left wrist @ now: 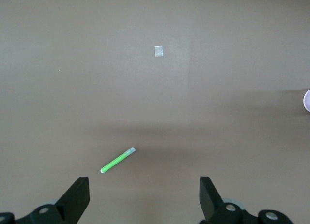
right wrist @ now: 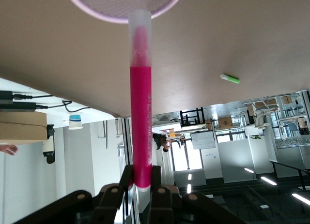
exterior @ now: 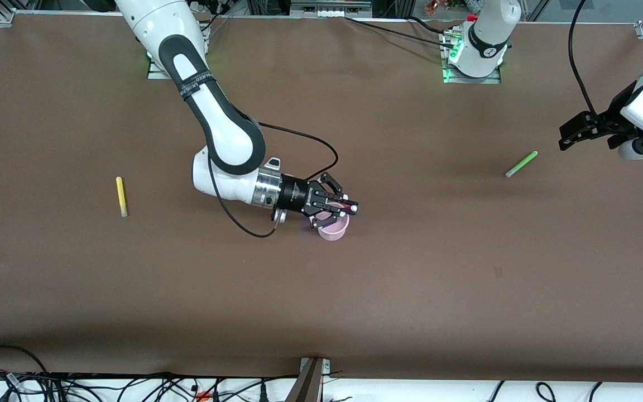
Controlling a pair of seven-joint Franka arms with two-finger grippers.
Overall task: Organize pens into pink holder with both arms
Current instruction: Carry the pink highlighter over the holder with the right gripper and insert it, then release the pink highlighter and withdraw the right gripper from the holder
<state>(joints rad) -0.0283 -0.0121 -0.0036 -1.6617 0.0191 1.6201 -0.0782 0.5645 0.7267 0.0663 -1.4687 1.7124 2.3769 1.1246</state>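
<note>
A brown tabletop (exterior: 411, 279) runs edge to edge under both arms. The right end effector (exterior: 339, 209) is clamped on the pink pen (right wrist: 141, 112), over the pink holder (exterior: 334, 228) near the tabletop's middle. If the pen's tip is off-centre over the rim, it could catch the rim, tipping the light cup or dropping outside.

The left end effector (left wrist: 144, 197) hangs spread wide and empty over the green pen (exterior: 521, 164), toward the left arm's end.

Count: one holder, three pens visible, the yellow pen (exterior: 121, 196) toward the right arm's end. The purple pen may sit inside the holder.
</note>
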